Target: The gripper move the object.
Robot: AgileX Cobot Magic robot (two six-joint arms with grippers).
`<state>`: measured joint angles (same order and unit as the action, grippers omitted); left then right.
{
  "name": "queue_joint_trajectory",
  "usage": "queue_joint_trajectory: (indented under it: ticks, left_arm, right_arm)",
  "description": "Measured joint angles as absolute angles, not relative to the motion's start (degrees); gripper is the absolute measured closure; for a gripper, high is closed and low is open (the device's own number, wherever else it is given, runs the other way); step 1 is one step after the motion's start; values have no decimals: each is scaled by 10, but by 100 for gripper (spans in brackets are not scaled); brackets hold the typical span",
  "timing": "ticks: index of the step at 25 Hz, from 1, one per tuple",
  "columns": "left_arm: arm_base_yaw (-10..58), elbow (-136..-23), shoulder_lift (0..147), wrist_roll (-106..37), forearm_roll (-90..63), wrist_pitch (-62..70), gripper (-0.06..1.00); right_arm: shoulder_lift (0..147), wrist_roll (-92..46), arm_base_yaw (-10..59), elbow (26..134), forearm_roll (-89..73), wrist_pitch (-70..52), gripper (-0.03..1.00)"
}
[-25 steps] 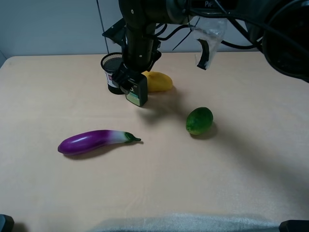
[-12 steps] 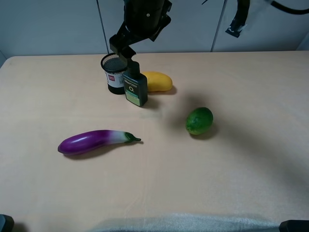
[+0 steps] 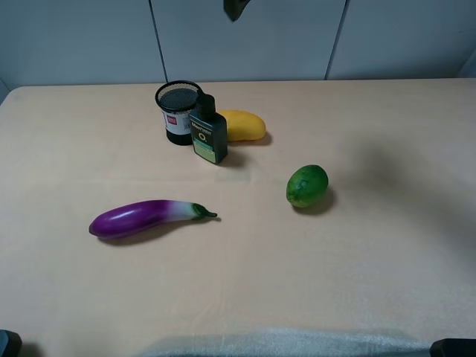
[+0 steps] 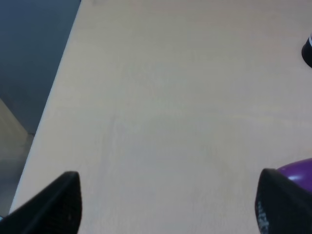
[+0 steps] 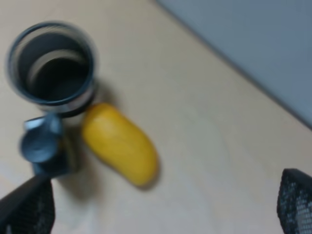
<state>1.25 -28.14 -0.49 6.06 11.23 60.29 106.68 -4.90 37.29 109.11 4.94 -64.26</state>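
The object, a small dark-green bottle [image 3: 208, 135] with a black cap and light green label, stands upright on the table, close against the black mesh cup [image 3: 178, 111] and the yellow fruit [image 3: 242, 125]. My right gripper [image 5: 161, 204] is open and empty, high above it. In its wrist view the bottle [image 5: 44, 146] shows from above beside the cup [image 5: 51, 63]. Only a dark tip of that arm [image 3: 236, 7] shows at the top edge of the high view. My left gripper [image 4: 168, 204] is open and empty over bare table near the left edge.
A purple eggplant [image 3: 145, 217] lies front left; its end also shows in the left wrist view [image 4: 300, 168]. A green lime [image 3: 307, 186] sits right of centre. The yellow fruit [image 5: 119, 144] lies next to the cup. The table's left edge [image 4: 58, 97] is near the left gripper.
The right gripper let go of the bottle, which now stands upright by the cup. The arm rose up and back, almost out of the high view.
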Motion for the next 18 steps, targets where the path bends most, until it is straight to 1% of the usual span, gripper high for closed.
queue_joint_trajectory:
  ticks: [6,12,16,18]
  left_arm:
    - [13,-281,-5,61,112,603,15]
    - [13,-281,-5,61,112,603,15]
    - [13,-281,-5,61,112,603,15]
    - [13,-281,-5,61,112,603,15]
  right_arm:
    - [992,-34,294,1091,78,-679,28]
    - [921,-27,180,1087,82,-695,28]
    - [854,-25,104,1028,69,-684,28]
    - [812,-25,62,969,55,-653,28]
